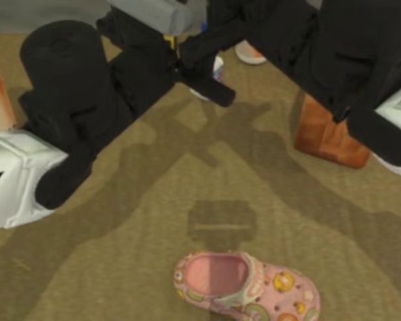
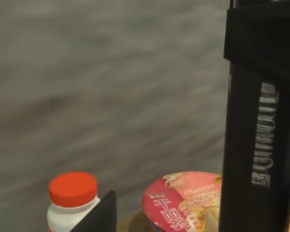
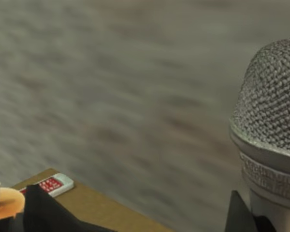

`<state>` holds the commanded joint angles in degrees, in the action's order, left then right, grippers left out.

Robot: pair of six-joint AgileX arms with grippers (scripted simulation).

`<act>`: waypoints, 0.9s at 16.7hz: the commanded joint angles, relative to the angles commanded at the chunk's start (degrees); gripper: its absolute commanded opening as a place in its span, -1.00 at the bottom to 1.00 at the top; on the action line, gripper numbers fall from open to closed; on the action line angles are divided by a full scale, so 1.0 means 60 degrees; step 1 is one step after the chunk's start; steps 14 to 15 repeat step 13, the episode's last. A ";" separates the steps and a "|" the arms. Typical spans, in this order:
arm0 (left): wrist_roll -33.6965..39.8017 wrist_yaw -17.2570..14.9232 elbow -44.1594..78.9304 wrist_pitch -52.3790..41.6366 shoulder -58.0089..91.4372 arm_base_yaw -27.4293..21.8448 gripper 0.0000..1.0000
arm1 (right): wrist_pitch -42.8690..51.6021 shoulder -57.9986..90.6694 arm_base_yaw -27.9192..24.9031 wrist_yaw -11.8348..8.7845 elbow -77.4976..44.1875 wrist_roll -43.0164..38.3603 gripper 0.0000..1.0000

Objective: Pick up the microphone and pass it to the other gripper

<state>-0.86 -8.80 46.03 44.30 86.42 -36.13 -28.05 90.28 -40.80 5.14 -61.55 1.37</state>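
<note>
Microphone: was raised over the surface's far middle, between both arms.
Left hand: touched the handle; grip unclear.
Right hand: beside the silver head; grip unclear.
Pink shoe: lay near edge.

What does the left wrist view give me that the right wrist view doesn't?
Only the left wrist view shows the microphone's black handle with its silver lettering, a white bottle with a red cap and a pink-lidded noodle cup. Only the right wrist view shows the silver mesh head, a small white device with red buttons and an orange object. Both show the microphone close up against a blurred grey background.
</note>
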 joint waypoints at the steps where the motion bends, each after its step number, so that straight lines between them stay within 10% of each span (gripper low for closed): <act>1: 0.0000 0.0000 0.0000 0.0000 0.0000 0.0000 1.00 | 0.0000 0.0000 0.0000 0.0000 0.0000 0.0000 -1.00; 15: -0.0101 -0.0032 -0.2407 -0.0501 -0.2679 0.0848 1.00 | 0.0030 -0.1315 0.1036 -0.1043 0.0983 0.0075 -1.00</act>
